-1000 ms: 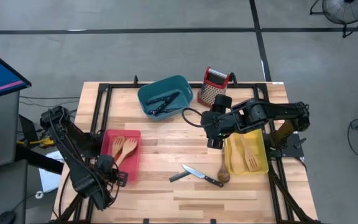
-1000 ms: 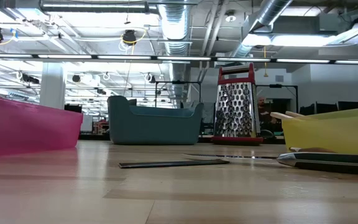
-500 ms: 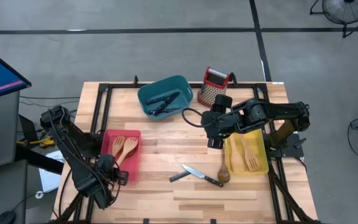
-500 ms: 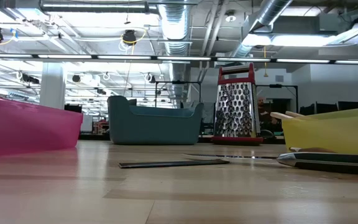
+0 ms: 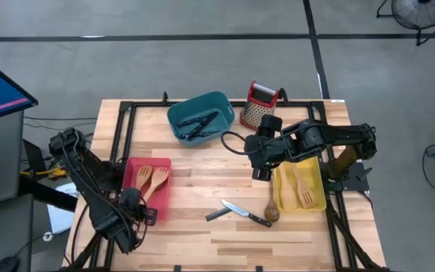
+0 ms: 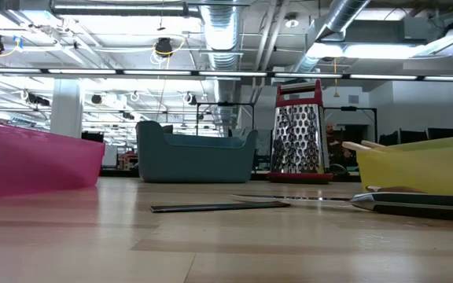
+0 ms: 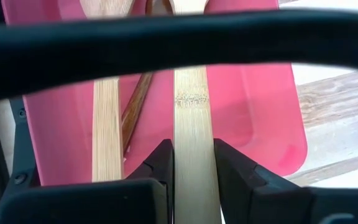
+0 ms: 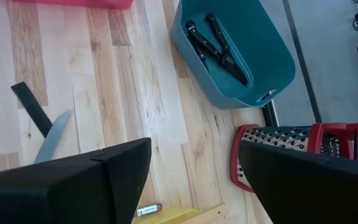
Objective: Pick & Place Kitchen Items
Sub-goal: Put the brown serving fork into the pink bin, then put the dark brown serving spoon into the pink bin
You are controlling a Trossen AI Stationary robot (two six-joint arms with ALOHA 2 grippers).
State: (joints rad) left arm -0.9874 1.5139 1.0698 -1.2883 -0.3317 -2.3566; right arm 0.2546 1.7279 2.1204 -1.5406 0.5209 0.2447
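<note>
My left gripper (image 5: 140, 212) hangs at the near end of the red bin (image 5: 131, 168), shut on a pale wooden utensil (image 5: 155, 184) whose head reaches over the bin. A second pale utensil (image 7: 106, 124) and a darker handle (image 7: 135, 112) lie in the bin. My right gripper (image 5: 260, 171) stands open and high over the table beside the yellow bin (image 5: 319, 202), with nothing between its fingers (image 8: 123, 168). A steel knife (image 5: 242, 212), a dark bar (image 5: 215, 214) and a dark wooden spoon (image 5: 272, 208) lie flat on the table. My left gripper pinches the pale utensil's flat handle (image 7: 191, 118) between its two fingers (image 7: 165, 163), one on each long edge. The fingers slant steeply down from the table's near side, along the handle. Whether the utensil's head rests on the bin floor, I cannot tell.
A teal bin (image 5: 200, 119) with black-handled knives stands at the back, and a red-topped box grater (image 5: 260, 104) to its right. The yellow bin holds pale wooden utensils (image 5: 302, 187). Bare tabletop (image 5: 202, 174) lies between the bins. Neither gripper shows in the low view.
</note>
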